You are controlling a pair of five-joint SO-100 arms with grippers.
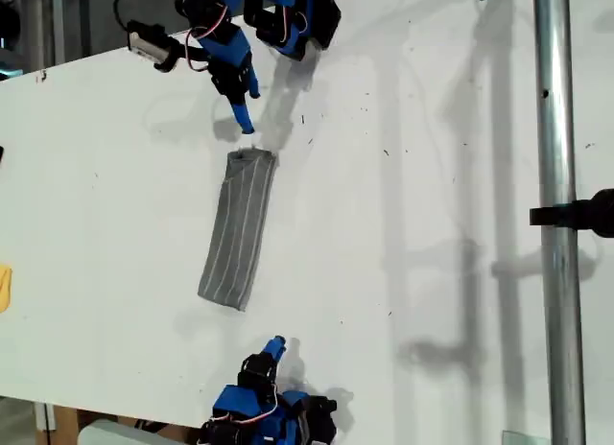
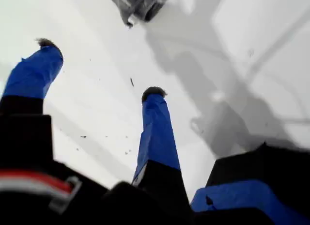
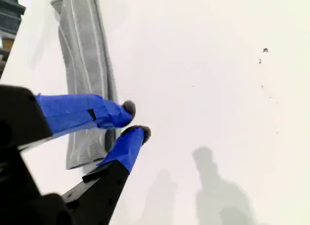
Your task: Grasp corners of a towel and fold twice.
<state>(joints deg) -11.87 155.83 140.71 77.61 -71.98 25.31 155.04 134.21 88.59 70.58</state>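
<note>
One fold looks done at least, maybe both: you can't count layers on the towel [image 1: 239, 229]. It lies flat as a narrow strip on the table [image 1: 432, 176]. Long axis runs arm to arm, stripes along it. My first gripper [image 2: 99, 67] is spread wide, empty, towel end just ahead. My second gripper [image 3: 135, 120] is nearly closed, empty, towel just beside it.

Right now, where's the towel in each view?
Exterior view: towel folded into a long strip, middle of the white table, between the two arms.
First wrist view: only one end of it at the frame edge, beyond my first pincer.
Second wrist view: strip running lengthwise behind my second pincer.
Shared landmark: the towel's white stripes.
</note>
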